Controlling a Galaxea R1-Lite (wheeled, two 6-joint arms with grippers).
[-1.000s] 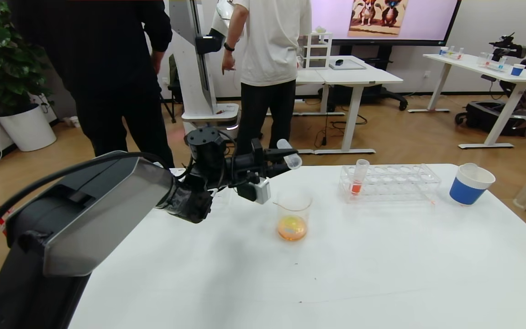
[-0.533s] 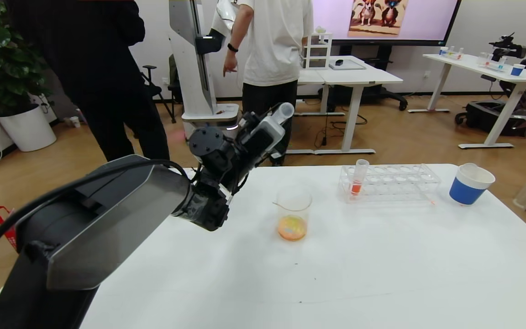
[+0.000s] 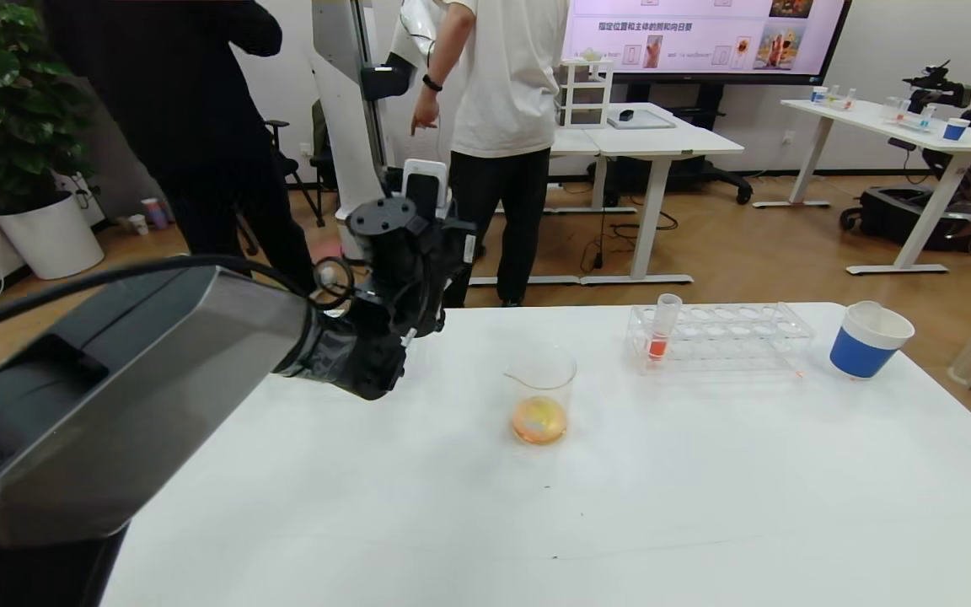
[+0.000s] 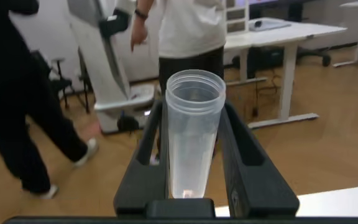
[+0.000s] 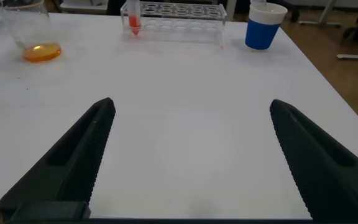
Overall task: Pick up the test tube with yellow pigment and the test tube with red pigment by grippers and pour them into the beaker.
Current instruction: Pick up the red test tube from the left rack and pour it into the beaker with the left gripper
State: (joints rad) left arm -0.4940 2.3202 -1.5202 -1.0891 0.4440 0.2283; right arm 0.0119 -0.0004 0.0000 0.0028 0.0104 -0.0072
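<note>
My left gripper (image 4: 193, 104) is shut on a clear test tube (image 4: 191, 143) that is almost empty; I cannot tell which pigment it held. In the head view the left wrist (image 3: 393, 253) hangs over the table's far left edge, to the left of the beaker (image 3: 541, 392) and apart from it. The beaker stands upright mid-table with orange-yellow liquid at its bottom. My right gripper (image 5: 191, 104) is open over bare table near the front edge, with nothing between its fingers. It does not show in the head view.
A clear tube rack (image 3: 730, 337) stands at the back right, with one tube of orange-red liquid (image 3: 661, 333) in its left end. A blue-and-white paper cup (image 3: 869, 340) stands right of it. Two people stand beyond the table's far edge.
The left gripper, a second ago tipping the tube over the beaker, has swung up and back to the left, away from the beaker. Beaker, rack and cup have not moved.
</note>
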